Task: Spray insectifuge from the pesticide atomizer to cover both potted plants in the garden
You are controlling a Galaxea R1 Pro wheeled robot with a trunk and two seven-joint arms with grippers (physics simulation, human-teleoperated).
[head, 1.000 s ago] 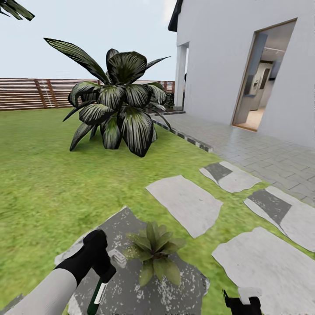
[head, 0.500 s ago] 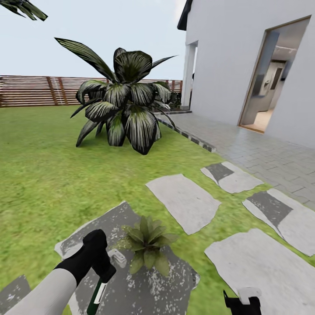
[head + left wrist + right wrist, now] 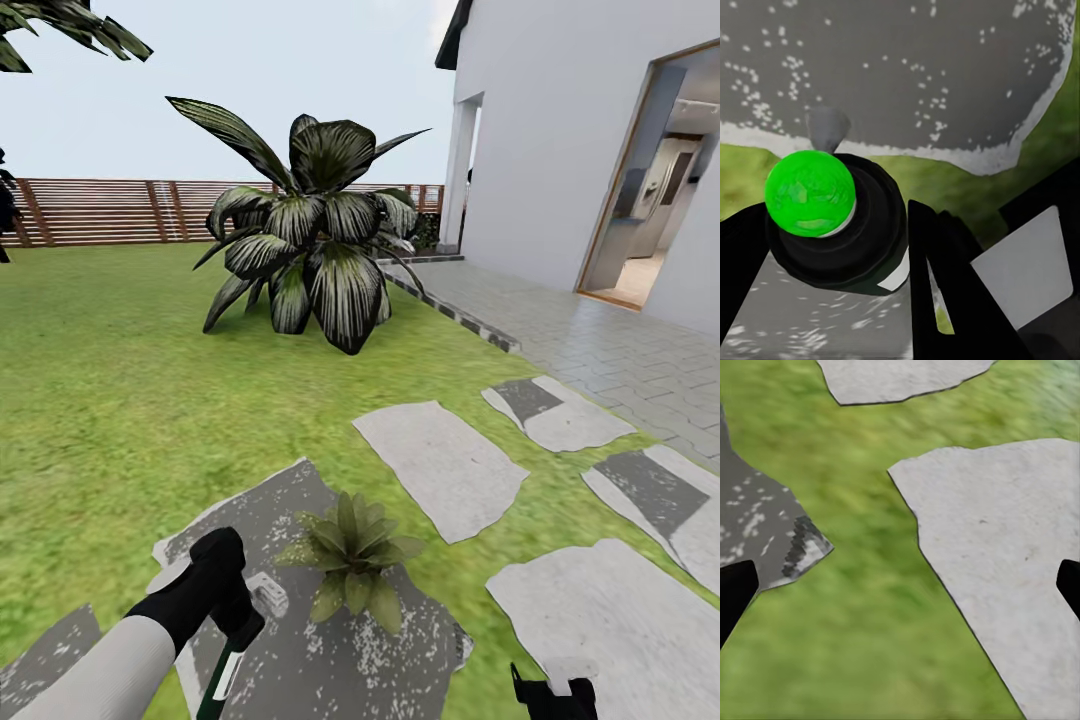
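One step of two judged done: pick-up finished, spraying not yet begun, no mist or coating to be made out on any leaf.

Starting with the biggest: dark striped-leaf shrub [image 3: 315, 230] well back on the lawn, no part of the job. Nearer, a speckled grey stepping stone [image 3: 330, 660] under the left arm. Growing at that stone's far edge, one potted plant [image 3: 352, 560], a low green rosette, just beside the left gripper [image 3: 235, 625] but apart from it. Probably the first target; a second plant left to treat after it.

Left gripper clamped around the pesticide atomizer [image 3: 225, 675], fingers closed on its dark body from both sides in the left wrist view. Right gripper [image 3: 900, 589] spread wide over grass and pale stone, holding nothing.

Atomizer's long axis near upright in the head view, leaning slightly, lower end running down toward the frame's bottom edge. Top end turned toward the wrist camera, marked by the green dot [image 3: 810, 193]. Small grey nozzle [image 3: 826, 127] jutting sideways over the speckled stone; cannot tell whether aimed squarely at the rosette.
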